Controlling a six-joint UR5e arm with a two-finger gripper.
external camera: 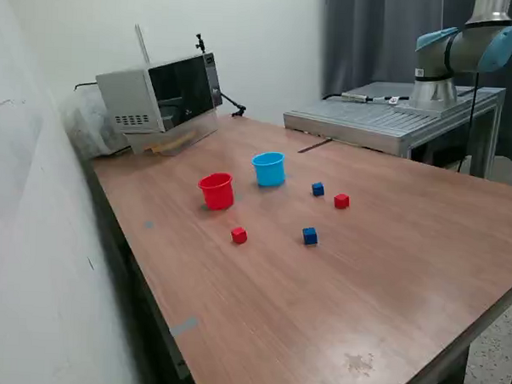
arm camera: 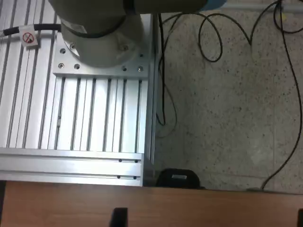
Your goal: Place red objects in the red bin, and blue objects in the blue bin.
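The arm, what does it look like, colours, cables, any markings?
The arm has grey tubular links with light blue joint caps and a round grey base bolted to a ribbed aluminium plate. Black cables trail across the speckled floor beside it. A small tag with a red prohibition symbol hangs on a cable near the base. The fingers show only as dark tips at the wrist view's edge.

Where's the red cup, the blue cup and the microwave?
red cup [external camera: 216, 193], exterior view, its outer wall.
blue cup [external camera: 270, 171], exterior view, its outer wall.
microwave [external camera: 182, 88], exterior view, its dark door.
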